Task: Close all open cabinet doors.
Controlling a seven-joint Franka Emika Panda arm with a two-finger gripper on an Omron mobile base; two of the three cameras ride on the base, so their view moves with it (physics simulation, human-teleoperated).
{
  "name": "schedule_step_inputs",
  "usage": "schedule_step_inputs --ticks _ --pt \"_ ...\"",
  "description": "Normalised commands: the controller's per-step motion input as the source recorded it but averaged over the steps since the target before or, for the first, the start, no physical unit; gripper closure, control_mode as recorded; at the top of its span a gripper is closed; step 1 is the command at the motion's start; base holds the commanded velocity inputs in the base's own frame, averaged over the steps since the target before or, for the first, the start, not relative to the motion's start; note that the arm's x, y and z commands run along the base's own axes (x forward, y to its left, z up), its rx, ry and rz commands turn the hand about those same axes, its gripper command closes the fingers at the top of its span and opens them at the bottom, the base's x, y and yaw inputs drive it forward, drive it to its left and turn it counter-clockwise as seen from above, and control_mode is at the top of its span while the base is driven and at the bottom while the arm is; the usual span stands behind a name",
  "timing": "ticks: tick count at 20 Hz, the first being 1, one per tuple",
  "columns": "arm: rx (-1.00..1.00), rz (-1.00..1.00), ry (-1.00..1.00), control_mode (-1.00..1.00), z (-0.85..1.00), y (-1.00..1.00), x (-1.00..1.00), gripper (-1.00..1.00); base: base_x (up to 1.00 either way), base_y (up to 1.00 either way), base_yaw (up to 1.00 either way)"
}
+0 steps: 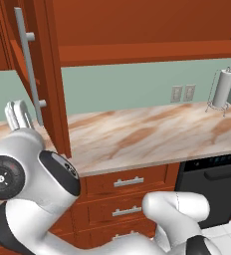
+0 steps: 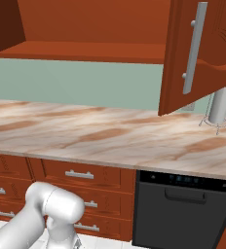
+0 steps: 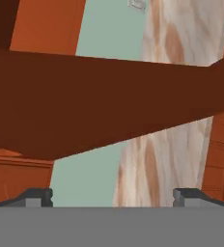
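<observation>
The gripper [image 3: 113,197], fingers spread wide and holding nothing, is facing the left cabinet door [image 1: 50,74] edge directly ahead, positioned for pushing it shut.

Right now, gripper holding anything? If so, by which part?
Nothing held. The gripper is open, fingertips wide apart, with the edge of an open cabinet door ahead of it.

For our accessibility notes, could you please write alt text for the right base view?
An open reddish-brown cabinet door with a grey bar handle hangs out over a marbled counter. A paper towel holder stands behind it, with drawers and a black dishwasher below.
</observation>
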Motion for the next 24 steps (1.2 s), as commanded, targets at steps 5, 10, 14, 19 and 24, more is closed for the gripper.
schedule_step_inputs --ticks 5,10,14,19,24 --pt "0.00 -0.15 -0.04 -1.00 0.05 -0.30 -0.01 -1.00 0.00 0.00 0.00" --pt "0.00 -0.18 -0.02 -1.00 0.13 -0.33 0.00 -1.00 0.00 0.00 0.00" --pt "0.00 -0.19 -0.01 -1.00 0.21 -0.43 0.00 -1.00 0.00 0.00 0.00" --pt "0.00 -0.16 0.00 -1.00 0.17 -0.56 0.00 -1.00 0.00 0.00 0.00" --pt "0.03 -0.14 0.00 -1.00 0.08 -0.62 0.06 -1.00 0.00 0.00 0.00"
